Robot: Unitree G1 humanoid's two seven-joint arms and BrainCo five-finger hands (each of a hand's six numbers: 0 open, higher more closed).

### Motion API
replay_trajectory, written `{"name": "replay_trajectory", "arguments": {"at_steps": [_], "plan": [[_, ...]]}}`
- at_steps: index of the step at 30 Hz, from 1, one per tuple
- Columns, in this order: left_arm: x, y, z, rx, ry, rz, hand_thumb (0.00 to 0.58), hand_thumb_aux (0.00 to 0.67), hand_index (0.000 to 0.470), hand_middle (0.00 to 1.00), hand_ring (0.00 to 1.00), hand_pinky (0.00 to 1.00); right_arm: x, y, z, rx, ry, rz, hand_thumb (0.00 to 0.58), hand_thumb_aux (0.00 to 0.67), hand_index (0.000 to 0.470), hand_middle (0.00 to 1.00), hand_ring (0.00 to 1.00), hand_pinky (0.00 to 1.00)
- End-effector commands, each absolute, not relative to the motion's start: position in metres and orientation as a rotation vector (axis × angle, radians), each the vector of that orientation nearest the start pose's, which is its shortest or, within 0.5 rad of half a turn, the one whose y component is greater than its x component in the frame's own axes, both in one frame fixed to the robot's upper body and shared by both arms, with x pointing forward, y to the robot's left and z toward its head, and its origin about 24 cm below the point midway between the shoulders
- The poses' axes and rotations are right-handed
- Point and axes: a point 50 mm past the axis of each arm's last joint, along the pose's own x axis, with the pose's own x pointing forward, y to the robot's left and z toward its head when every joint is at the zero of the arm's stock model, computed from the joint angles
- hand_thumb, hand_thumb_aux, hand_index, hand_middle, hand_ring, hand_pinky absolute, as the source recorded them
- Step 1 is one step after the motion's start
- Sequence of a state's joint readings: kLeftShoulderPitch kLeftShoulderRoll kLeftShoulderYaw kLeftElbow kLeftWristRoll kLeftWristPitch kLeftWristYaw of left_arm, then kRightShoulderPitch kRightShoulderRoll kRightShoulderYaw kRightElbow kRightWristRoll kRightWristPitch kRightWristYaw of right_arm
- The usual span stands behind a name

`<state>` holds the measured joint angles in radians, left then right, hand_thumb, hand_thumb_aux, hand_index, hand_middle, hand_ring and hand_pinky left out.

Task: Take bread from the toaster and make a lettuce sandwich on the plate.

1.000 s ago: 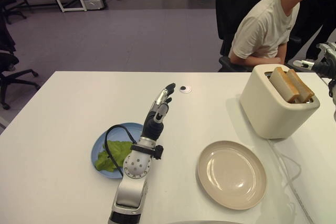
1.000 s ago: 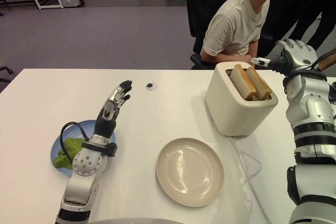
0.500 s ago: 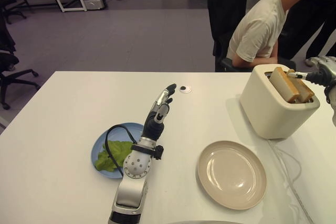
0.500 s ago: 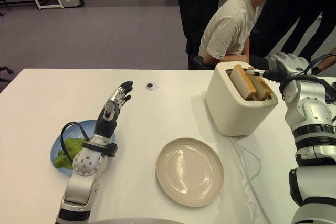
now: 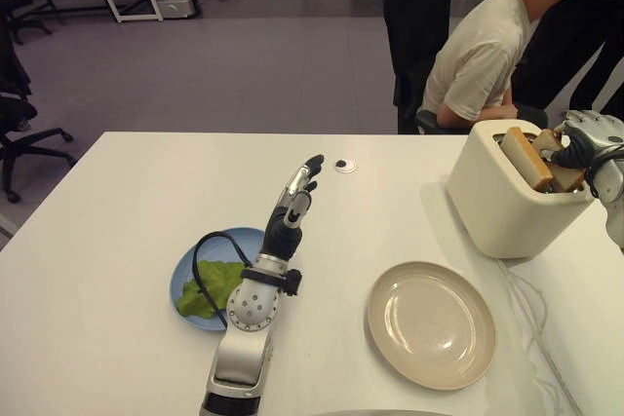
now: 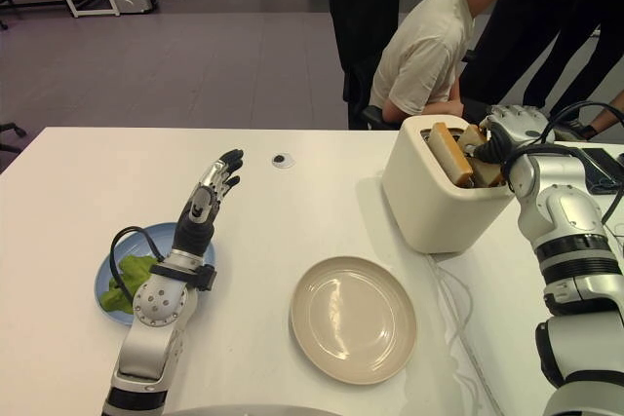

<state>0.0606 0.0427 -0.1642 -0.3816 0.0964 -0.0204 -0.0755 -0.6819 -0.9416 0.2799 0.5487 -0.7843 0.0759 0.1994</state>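
On the white worktop (image 5: pixel 117 241), grey floor (image 5: pixel 244 56) beyond it, the left hand (image 5: pixel 292 204) holds its fingers outstretched by the lettuce (image 5: pixel 216 284) on its blue dish (image 5: pixel 246 243), while the right hand (image 5: pixel 585 135) curls round bread (image 5: pixel 526 158) in the toaster (image 5: pixel 497 207) behind the plate (image 5: pixel 429 323).

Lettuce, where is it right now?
The lettuce lies on the blue plate on the left side of the table, well to the left of the empty beige plate.

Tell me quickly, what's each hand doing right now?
Left hand: open, holding nothing.
Right hand: closed on a bread slice that sits in the toaster.
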Motion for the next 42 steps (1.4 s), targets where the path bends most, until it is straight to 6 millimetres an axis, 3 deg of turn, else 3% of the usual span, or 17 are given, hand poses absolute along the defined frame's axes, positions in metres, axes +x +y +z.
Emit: {"name": "replay_trajectory", "arguments": {"at_steps": [1,6,8,11,13,16,20,23,25,33,42], "plan": [[0.23,0.117,0.115,0.122,-0.331,-0.203,0.0,0.0,0.0,0.0,0.0,0.0,0.344,-0.321,0.176,-1.696,0.274,-0.071,0.58,0.67,0.47,0.0,0.0,0.0],[0.23,0.118,0.115,0.126,-0.331,-0.198,0.0,0.0,0.0,0.0,0.0,0.0,0.349,-0.32,0.195,-1.684,0.19,-0.158,0.58,0.67,0.47,0.0,0.0,0.0],[0.23,0.117,0.115,0.126,-0.333,-0.199,0.0,0.0,0.0,0.0,0.0,0.0,0.351,-0.315,0.222,-1.652,0.026,-0.271,0.58,0.67,0.47,0.0,0.0,0.0],[0.231,0.116,0.116,0.125,-0.334,-0.203,0.0,0.0,0.0,0.0,0.0,0.0,0.344,-0.288,0.275,-1.436,-0.373,-0.379,0.58,0.67,0.47,0.0,0.0,0.0],[0.23,0.116,0.116,0.126,-0.335,-0.203,0.0,0.0,0.0,0.0,0.0,0.0,0.338,-0.266,0.291,-1.314,-0.524,-0.298,0.58,0.67,0.47,0.0,0.0,0.0],[0.23,0.116,0.116,0.126,-0.334,-0.2,0.0,0.0,0.0,0.0,0.0,0.0,0.33,-0.236,0.294,-1.177,-0.587,-0.065,0.58,0.67,0.47,0.0,0.0,0.0],[0.23,0.116,0.117,0.126,-0.333,-0.205,0.0,0.0,0.0,0.0,0.0,0.0,0.314,-0.198,0.27,-1.034,-0.478,0.421,0.58,0.67,0.47,0.0,0.0,0.0],[0.23,0.116,0.117,0.125,-0.333,-0.205,0.0,0.0,0.0,0.0,0.0,0.0,0.291,-0.181,0.225,-0.99,-0.224,0.835,0.58,0.67,0.47,0.0,0.0,0.0],[0.23,0.116,0.116,0.126,-0.331,-0.205,0.0,0.0,0.0,0.0,0.0,0.0,0.278,-0.181,0.205,-0.997,-0.076,0.983,0.58,0.67,0.47,0.0,0.0,0.0],[0.23,0.115,0.117,0.126,-0.33,-0.212,0.0,0.0,0.0,0.0,0.0,0.0,0.251,-0.183,0.154,-1.06,0.248,1.19,0.58,0.67,0.47,0.0,0.0,0.0],[0.232,0.114,0.117,0.125,-0.33,-0.223,0.0,0.0,0.0,0.0,0.0,0.0,0.234,-0.172,0.103,-1.124,0.379,1.284,0.58,0.67,0.47,0.0,0.0,0.0]]}}
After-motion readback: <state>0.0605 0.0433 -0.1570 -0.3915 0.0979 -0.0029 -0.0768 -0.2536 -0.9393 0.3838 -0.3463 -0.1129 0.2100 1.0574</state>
